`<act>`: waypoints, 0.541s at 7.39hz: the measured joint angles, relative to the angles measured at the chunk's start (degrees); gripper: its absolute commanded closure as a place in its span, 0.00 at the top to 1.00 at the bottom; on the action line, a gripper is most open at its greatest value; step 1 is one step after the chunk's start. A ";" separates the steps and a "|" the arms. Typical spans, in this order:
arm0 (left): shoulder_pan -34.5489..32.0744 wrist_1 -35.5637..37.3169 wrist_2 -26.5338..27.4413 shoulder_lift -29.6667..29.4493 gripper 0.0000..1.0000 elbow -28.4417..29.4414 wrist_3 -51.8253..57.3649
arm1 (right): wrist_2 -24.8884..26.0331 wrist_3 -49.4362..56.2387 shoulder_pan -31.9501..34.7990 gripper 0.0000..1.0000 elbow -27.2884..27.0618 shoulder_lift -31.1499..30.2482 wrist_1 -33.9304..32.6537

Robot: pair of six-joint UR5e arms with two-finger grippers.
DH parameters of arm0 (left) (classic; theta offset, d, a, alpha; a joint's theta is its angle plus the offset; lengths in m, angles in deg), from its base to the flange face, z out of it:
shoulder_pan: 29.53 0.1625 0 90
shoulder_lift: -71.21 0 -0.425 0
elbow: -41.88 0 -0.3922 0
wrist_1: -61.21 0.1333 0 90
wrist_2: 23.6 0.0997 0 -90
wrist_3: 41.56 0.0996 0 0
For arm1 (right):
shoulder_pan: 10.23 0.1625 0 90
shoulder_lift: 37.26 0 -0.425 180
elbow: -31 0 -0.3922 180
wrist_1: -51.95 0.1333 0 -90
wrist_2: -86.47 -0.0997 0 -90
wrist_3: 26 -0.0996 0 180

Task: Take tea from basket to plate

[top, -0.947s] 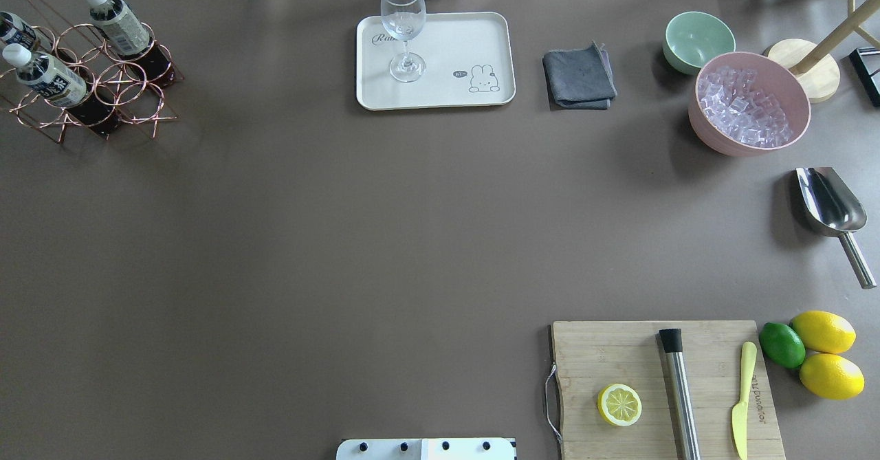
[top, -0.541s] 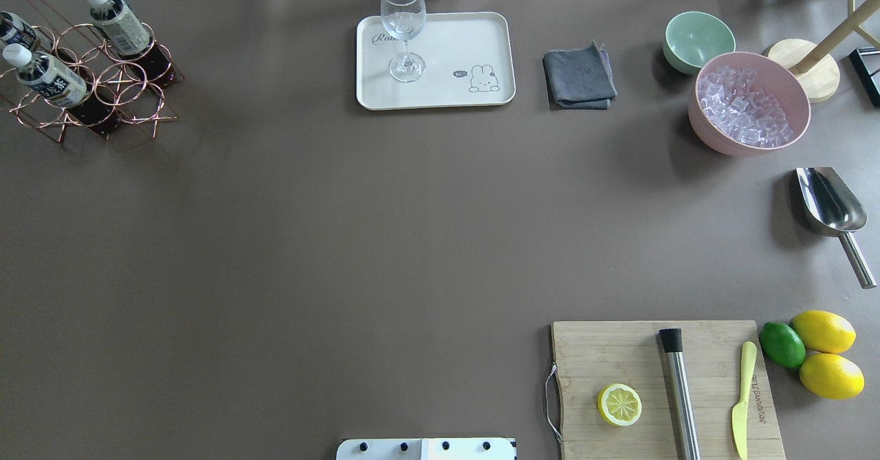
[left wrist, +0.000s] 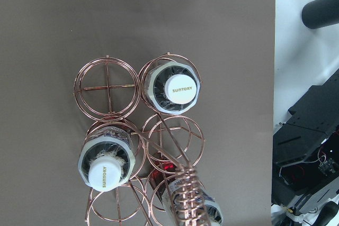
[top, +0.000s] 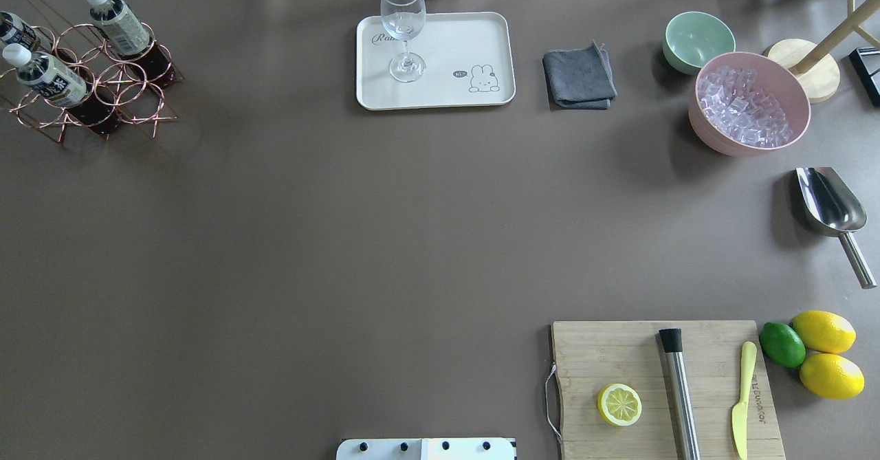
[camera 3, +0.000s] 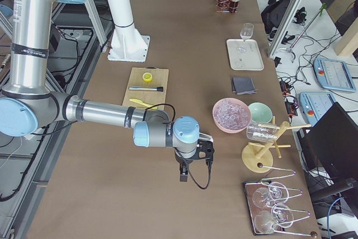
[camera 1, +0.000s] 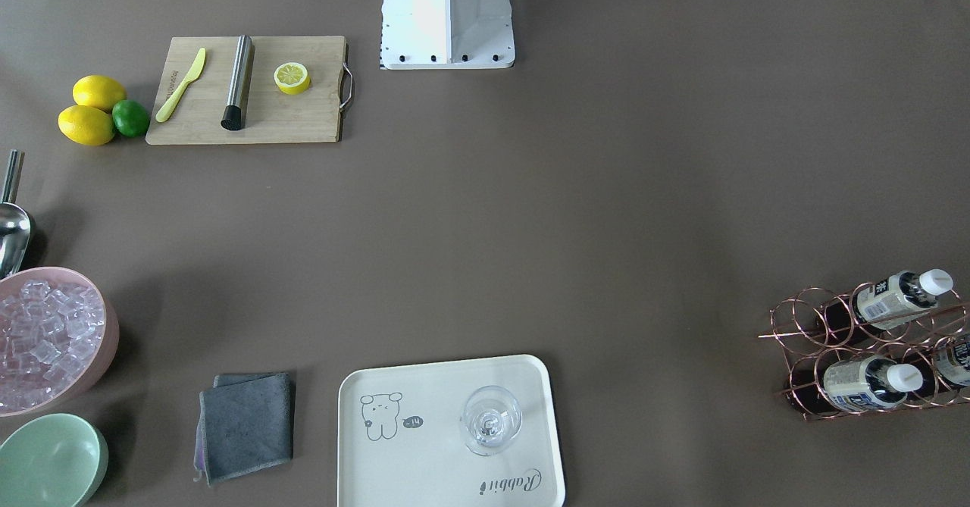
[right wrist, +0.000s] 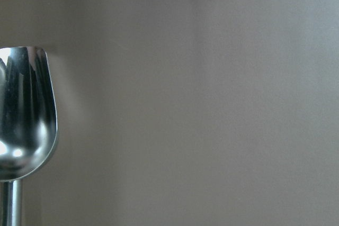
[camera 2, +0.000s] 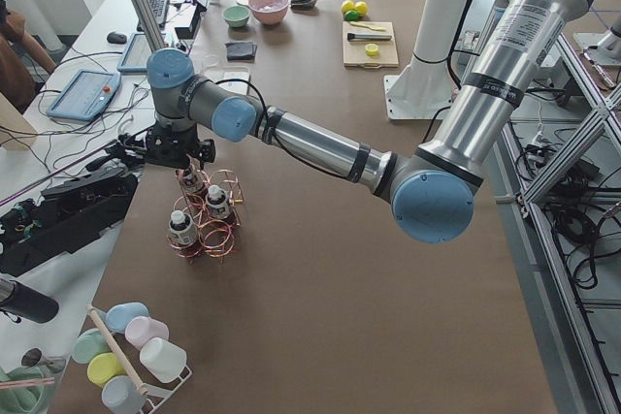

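Close to the robot, the right gripper (camera 3: 184,170) hangs over the brown worktop (top: 344,240), near the shiny scoop (top: 828,202). It holds nothing that I can see. Its jaws are wide apart.

Farther out, on the robot's left, is the basket (left wrist: 106,85). The tea (top: 48,78) stands in one of its rings, on the side nearer the robot. Two other bottles stand in other rings. The left gripper (camera 2: 179,164) hangs just above the basket, and its camera looks down on the white caps. Its jaws are wide open.

I think this is the reaching step, and the tea is not yet picked up.

Next, the left gripper should come down on the right bottle. It must miss the tall wire handle and the other two bottles. Then it can squeeze the tea and lift it straight up out of its ring.

At the far edge sits the plate (top: 474,40), with a wine glass (top: 404,27) on one side. The tea should go on the bare side, away from the glass.
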State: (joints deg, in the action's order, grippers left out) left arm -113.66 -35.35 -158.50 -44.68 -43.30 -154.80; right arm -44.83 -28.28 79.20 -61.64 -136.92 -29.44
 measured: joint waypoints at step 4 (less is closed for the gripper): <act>1.12 -2.38 0.15 0.56 0.54 1.07 -1.49 | 0.00 0.00 0.01 1.00 0.04 -0.05 -0.08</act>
State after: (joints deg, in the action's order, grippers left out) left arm -112.54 -37.73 -158.34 -44.13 -42.23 -156.29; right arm -44.83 -28.28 79.21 -61.60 -136.97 -29.52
